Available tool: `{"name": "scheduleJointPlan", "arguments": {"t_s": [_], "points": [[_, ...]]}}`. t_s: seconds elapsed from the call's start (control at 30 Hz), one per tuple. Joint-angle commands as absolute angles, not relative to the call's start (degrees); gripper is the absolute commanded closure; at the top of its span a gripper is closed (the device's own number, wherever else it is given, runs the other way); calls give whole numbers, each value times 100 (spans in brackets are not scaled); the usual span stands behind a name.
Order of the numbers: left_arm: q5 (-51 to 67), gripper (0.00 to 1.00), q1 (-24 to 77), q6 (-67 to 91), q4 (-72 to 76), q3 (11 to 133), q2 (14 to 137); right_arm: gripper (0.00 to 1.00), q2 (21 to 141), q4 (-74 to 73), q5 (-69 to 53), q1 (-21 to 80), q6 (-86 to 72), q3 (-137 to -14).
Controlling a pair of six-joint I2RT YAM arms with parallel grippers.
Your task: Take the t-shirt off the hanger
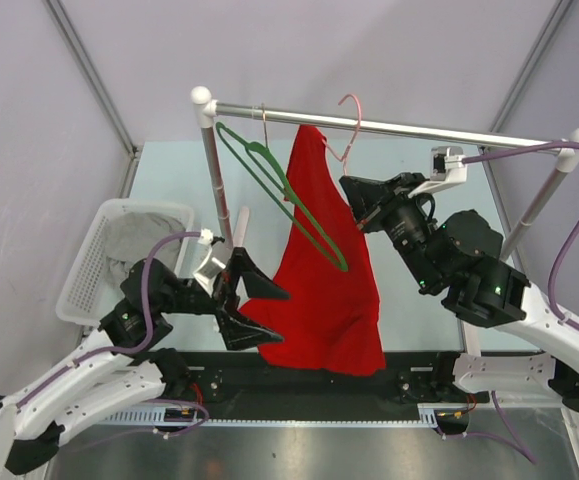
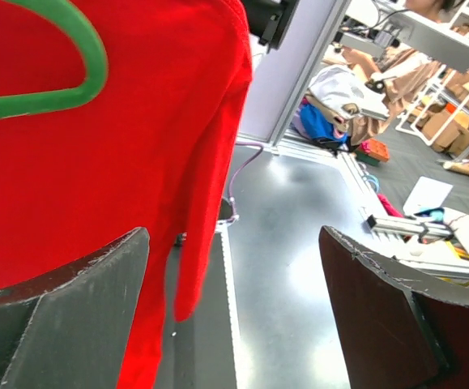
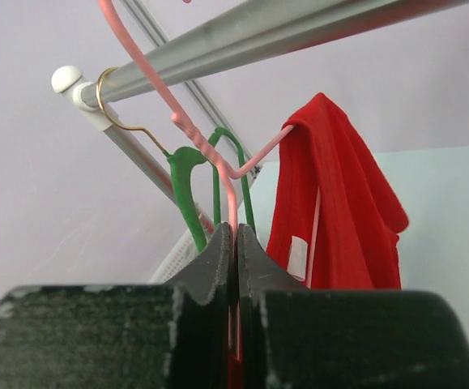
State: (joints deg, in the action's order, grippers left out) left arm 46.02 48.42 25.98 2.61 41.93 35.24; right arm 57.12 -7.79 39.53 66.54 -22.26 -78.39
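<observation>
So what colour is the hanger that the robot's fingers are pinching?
Pink; the right wrist view shows the hanger best.

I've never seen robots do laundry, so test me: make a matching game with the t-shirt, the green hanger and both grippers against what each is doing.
Things:
1 t-shirt
2 green hanger
3 left gripper
4 right gripper

States:
A shut on the pink hanger
B open beside the t-shirt
C hooked on the rail
D draped on the pink hanger

Pairs: 1-D, 2-C, 3-B, 4-A
</observation>
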Motion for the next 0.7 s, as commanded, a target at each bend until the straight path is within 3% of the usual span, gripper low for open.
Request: {"name": "scheduleJointPlan", "arguments": {"t_s": [0.0,0.37,0.5,0.67], "points": [[4053,10,5290,2523,563,4411,3726,100,5397,-255,3885,6636,-2443,-7884],[2831,8,6047,1811,44,4781,4087,100,4334,-1308,3113,6636,-2197,-7489],[2119,8,6047,1907,-36,4720,4140,100,3816,-1581,2865,6644,-2311,-6928],[1767,9,6047,2030,-79,4728,4412,100,3402,-1425,3400,6644,-3005,-5847]]}}
